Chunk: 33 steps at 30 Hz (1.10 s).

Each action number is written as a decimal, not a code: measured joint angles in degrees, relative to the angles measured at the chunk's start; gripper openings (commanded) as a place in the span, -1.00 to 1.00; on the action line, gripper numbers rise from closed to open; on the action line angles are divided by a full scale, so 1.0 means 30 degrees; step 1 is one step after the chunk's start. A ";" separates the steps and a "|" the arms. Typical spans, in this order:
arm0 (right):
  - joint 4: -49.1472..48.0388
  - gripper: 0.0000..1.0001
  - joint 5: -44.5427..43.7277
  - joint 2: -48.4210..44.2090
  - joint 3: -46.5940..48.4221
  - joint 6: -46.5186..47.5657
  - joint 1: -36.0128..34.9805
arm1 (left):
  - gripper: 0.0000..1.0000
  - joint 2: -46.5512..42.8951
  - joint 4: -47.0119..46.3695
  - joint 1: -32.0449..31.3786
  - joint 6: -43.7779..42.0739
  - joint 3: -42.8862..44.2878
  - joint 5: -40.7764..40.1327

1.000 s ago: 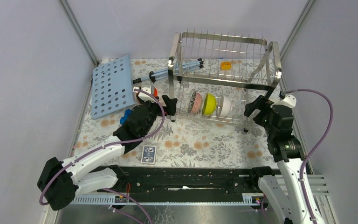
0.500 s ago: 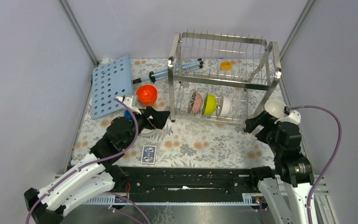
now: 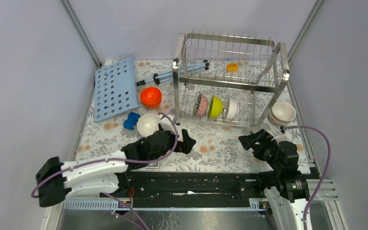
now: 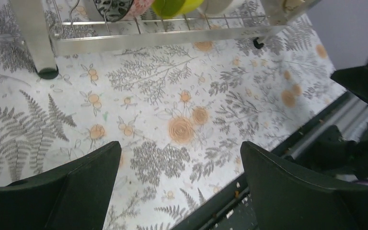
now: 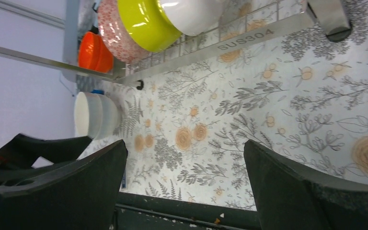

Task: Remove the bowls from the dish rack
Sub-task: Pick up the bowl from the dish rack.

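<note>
Bowls (image 3: 214, 106) in dish rack (image 3: 227, 62) overlap (rack wires partly hide them).

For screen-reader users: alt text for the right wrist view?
A pink bowl, a lime bowl and a white bowl stand on edge in the dish rack on a floral tablecloth; the right gripper, jaws open, in front.

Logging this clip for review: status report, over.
Open, empty: left pincer and right pincer, both short of the dish rack. Lower tier holds patterned bowl, lime-green bowl, white bowl. Nothing between pincers and rack.
</note>
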State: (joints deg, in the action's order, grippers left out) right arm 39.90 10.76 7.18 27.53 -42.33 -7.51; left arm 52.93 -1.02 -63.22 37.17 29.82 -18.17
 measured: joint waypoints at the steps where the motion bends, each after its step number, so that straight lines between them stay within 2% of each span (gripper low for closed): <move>1: -0.0153 0.95 0.0146 -0.0321 -0.0160 -0.0233 0.0000 | 0.98 0.0663 -0.0168 0.0015 -0.0109 0.0270 -0.0109; 5: -0.0860 0.95 0.0663 -0.0772 -0.0379 -0.0750 0.0000 | 0.88 0.4568 -0.1013 0.0976 -0.0648 0.2863 0.0255; 8: -0.1020 0.95 0.0911 -0.0780 -0.0386 -0.0743 0.0000 | 0.79 0.6018 -0.2266 0.1909 -0.0816 0.3803 0.0962; 13: -0.1188 0.95 0.1552 -0.1231 -0.0605 -0.0685 0.0000 | 0.65 0.7300 -0.5333 0.3402 -0.1042 0.3628 0.1508; 22: -0.2193 0.95 0.2856 -0.2033 -0.1260 -0.0590 -0.0262 | 0.45 1.0622 -1.2050 0.4335 -0.3162 0.2550 0.1617; 26: -0.2514 0.95 0.3118 -0.2047 -0.1253 -0.0423 -0.0546 | 0.38 1.2174 -1.3296 0.4896 -0.3847 0.2688 0.1945; 33: -0.2550 0.96 0.3286 -0.2047 -0.1253 -0.0328 -0.0896 | 0.14 1.3792 -1.5497 0.5865 -0.3927 0.2856 0.3133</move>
State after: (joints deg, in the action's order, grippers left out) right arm 32.25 20.62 1.04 23.77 -43.31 -10.20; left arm 94.30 -47.51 -45.63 25.39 38.39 -8.78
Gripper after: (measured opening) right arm 0.978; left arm 0.601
